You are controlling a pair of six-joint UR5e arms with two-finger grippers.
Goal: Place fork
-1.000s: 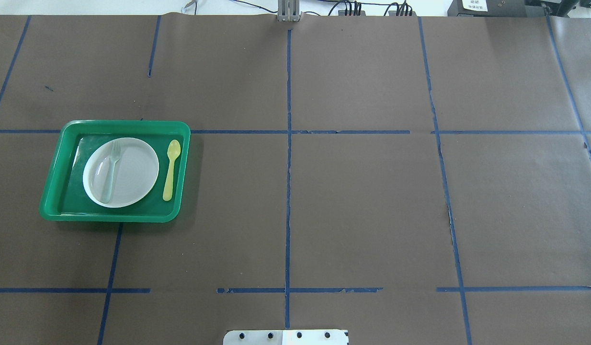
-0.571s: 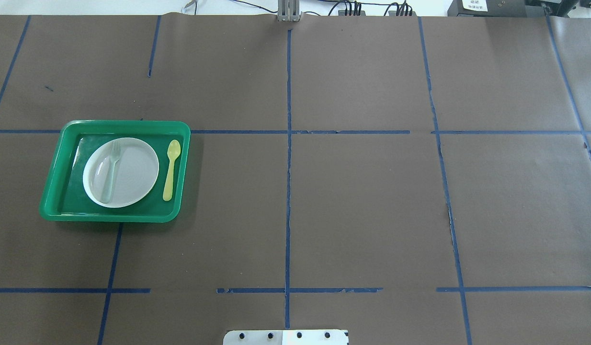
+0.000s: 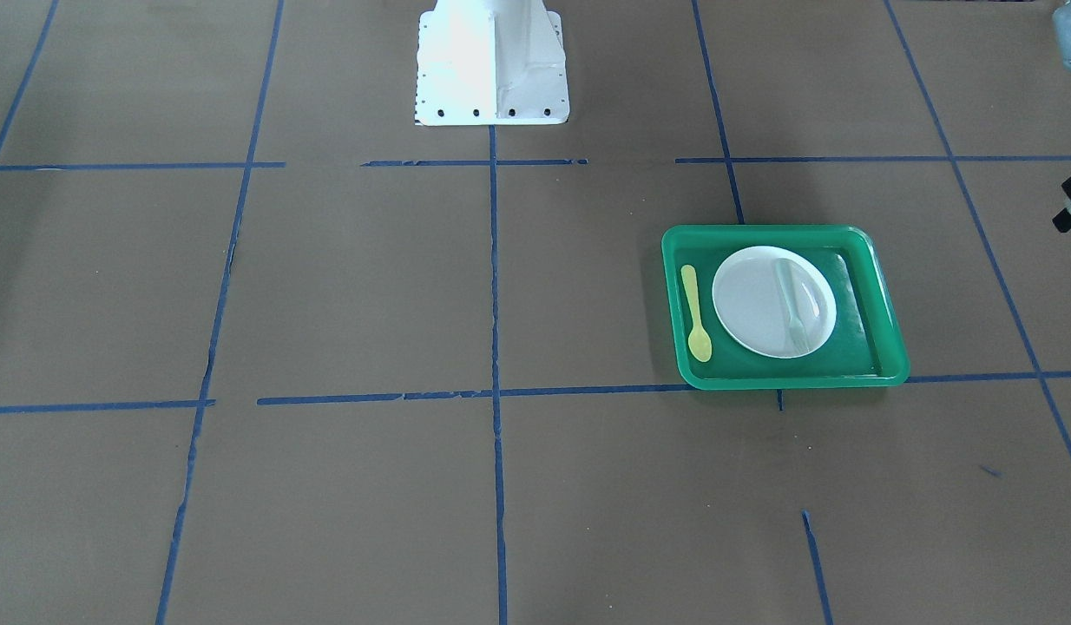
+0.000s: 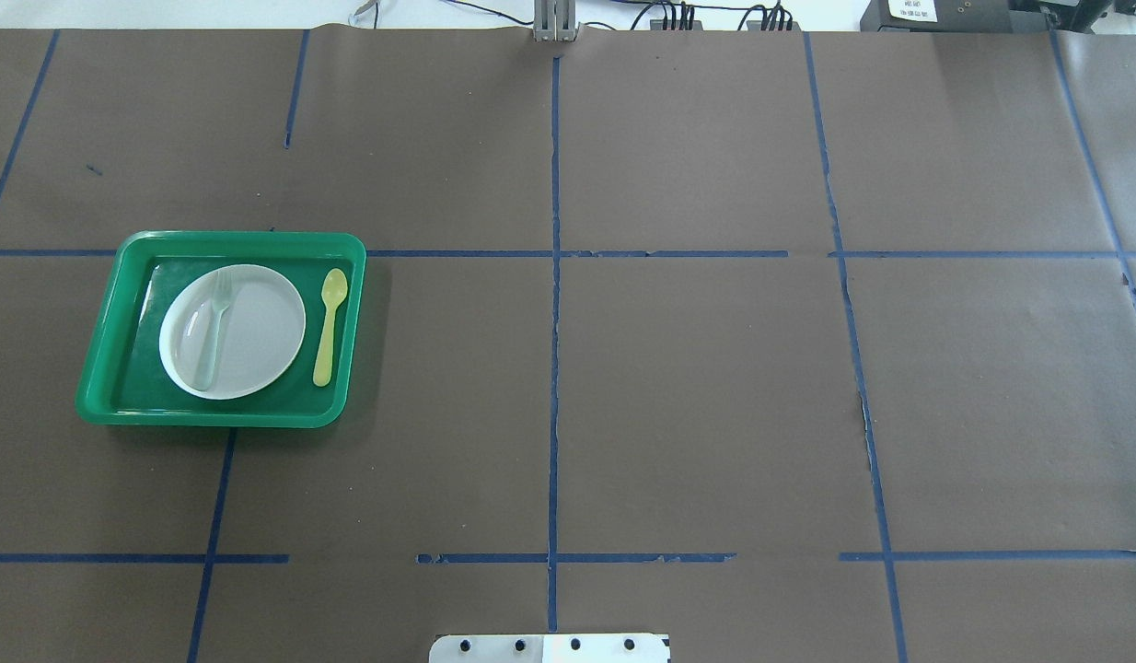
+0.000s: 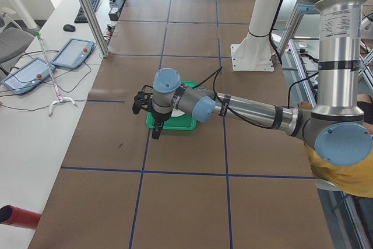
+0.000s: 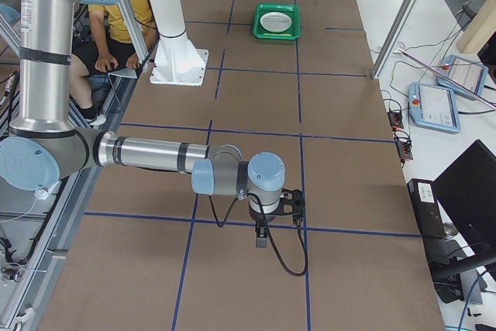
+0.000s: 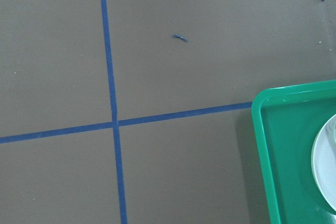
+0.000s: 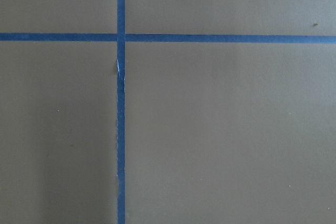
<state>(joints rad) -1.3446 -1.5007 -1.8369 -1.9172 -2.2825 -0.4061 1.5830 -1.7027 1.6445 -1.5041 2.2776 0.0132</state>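
The pale fork (image 4: 214,331) lies along the left part of a white plate (image 4: 250,336) in a green tray (image 4: 98,391); it also shows in the front-facing view (image 3: 791,304). A yellow spoon (image 4: 329,327) lies in the tray beside the plate. No gripper shows in the overhead view. In the exterior left view my left gripper (image 5: 155,132) hangs above the table just beyond the tray's outer side. In the exterior right view my right gripper (image 6: 261,236) hangs over bare table far from the tray (image 6: 277,21). I cannot tell whether either is open or shut.
The left wrist view shows the tray's corner (image 7: 262,108) and brown table with blue tape lines. The white robot base (image 3: 492,61) stands at the table's near edge. A person in yellow (image 6: 116,5) sits behind the robot.
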